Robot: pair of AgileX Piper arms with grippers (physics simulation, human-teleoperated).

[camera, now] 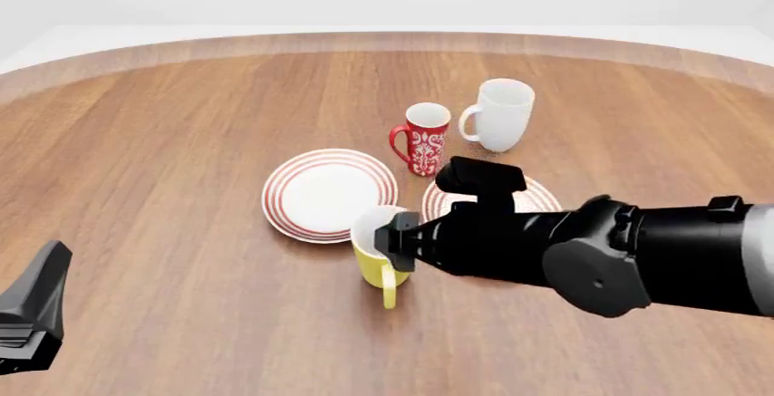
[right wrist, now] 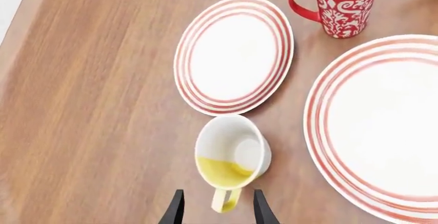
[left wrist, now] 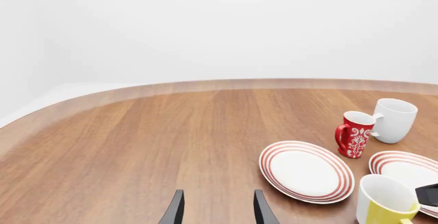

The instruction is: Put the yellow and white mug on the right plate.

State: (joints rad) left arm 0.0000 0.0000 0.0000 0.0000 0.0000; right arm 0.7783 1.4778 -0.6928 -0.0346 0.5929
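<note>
The yellow and white mug [camera: 372, 253] stands upright on the table just in front of the gap between the two plates, its handle [right wrist: 225, 199] pointing toward the arms' side. My right gripper [right wrist: 217, 212] is open and hovers low over the mug's near side, with the handle lying between its two fingers and untouched by either. The right plate [camera: 541, 198], white with red rings, is mostly hidden behind my right arm in the front view; the right wrist view shows the right plate [right wrist: 383, 126] bare. My left gripper [left wrist: 217, 211] is open and holds nothing, far to the left.
The left plate [camera: 329, 194] lies just behind the mug, slightly to its left. A red patterned mug [camera: 423, 138] and a larger white mug [camera: 502, 113] stand behind the plates. The left gripper [camera: 34, 319] sits at the table's near left corner.
</note>
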